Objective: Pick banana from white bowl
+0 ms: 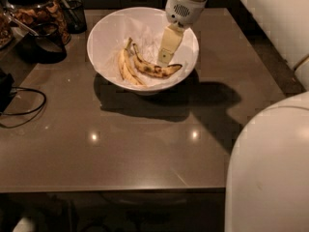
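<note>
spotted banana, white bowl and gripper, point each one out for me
banana (153, 70), camera view, middle of its spotted curve
white bowl (99, 37), camera view, bare left inner wall
gripper (165, 61), camera view, its lower end, inside the bowl over the banana

Kitchen-like setting, glossy brown countertop (120, 151), lidded snack jar (35, 9), white bowl (102, 33) holding spotted banana (153, 70), tool (165, 58) inside the bowl.

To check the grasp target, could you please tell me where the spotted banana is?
In the camera view, the banana lies inside the white bowl, right of the paler banana, with the gripper close over its middle.
</note>
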Robot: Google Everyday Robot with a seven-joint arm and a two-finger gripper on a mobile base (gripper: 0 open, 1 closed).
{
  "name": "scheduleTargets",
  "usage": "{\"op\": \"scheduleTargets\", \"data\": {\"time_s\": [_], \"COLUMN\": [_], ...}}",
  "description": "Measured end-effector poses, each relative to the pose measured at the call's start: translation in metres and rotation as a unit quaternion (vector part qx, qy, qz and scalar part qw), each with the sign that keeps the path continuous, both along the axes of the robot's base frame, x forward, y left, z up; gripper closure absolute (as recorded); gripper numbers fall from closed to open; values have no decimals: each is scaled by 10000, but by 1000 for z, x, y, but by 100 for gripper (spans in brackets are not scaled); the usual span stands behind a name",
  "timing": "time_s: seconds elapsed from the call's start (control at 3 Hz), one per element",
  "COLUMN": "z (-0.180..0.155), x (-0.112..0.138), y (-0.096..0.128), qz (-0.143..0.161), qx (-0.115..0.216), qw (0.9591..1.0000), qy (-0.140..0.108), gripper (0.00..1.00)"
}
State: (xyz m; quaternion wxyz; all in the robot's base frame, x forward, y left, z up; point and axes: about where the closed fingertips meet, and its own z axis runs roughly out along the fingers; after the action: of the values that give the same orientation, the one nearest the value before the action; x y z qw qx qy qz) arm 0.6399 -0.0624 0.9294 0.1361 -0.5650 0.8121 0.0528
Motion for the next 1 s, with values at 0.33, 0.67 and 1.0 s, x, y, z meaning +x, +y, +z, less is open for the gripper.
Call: {"op": "scheduleTargets", "data": {"time_s": [0.33, 0.67, 1.0], "z": [-6, -10, -14], "x": [3, 4, 4], "y": [6, 12, 20], "qz": [15, 62, 182], "qx": [-181, -295, -372], "qw": [9998, 9995, 9991], "qy": [14, 16, 32], "gripper": [26, 27, 28]}}
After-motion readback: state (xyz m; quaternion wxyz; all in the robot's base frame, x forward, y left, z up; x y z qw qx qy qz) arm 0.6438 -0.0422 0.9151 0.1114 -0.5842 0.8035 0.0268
